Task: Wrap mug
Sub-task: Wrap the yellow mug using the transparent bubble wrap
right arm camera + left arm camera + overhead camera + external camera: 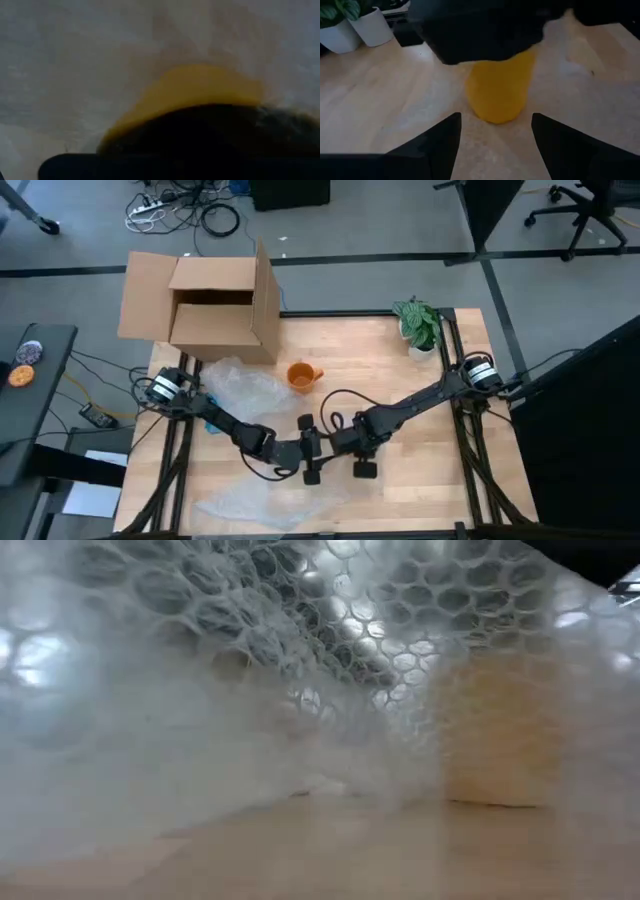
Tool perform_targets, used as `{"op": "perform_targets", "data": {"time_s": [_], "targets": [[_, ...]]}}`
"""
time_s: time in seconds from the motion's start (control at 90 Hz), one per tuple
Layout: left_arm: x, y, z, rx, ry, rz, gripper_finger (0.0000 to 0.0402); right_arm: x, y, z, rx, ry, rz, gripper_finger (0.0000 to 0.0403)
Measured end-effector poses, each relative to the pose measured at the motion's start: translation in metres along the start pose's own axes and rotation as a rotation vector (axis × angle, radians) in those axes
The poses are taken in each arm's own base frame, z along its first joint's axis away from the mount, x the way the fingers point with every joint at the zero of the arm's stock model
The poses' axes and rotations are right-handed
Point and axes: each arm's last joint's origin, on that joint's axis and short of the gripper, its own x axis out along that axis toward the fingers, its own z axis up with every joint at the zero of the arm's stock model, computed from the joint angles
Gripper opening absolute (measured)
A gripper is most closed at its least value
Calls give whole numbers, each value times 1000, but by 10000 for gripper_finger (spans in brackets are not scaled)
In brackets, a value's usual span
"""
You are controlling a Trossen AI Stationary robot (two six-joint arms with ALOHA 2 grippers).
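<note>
An orange mug stands upright on the wooden table, its handle toward the right. Two sheets of bubble wrap lie there, one crumpled and puffed up left of the mug and one flat at the near edge. My left gripper is open near the table's middle, nearer the front than the mug, and holds nothing. My right gripper faces it closely. In the left wrist view a yellow-orange rounded thing sits on the wood beyond my left fingers, under a dark block; the high view does not show it.
An open cardboard box stands at the far left corner. A potted plant stands at the far right. Bubble wrap hangs right in front of the low camera and veils nearly all of its view.
</note>
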Motion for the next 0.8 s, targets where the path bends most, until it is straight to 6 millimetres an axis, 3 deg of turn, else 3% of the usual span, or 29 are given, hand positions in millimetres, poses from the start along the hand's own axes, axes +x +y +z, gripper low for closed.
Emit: {"op": "perform_targets", "data": {"time_s": [0.3,0.389,0.533,0.8], "targets": [[0,0,-1,4,6,1,229,-60,12,8,-13,40,-54,0],[0,0,0,2,4,0,229,-70,17,5,-7,53,-53,0],[0,0,0,-4,4,0,229,-57,18,0,-4,88,-33,0],[0,0,1,-11,-5,0,229,-5,3,-5,27,82,49,0]]}}
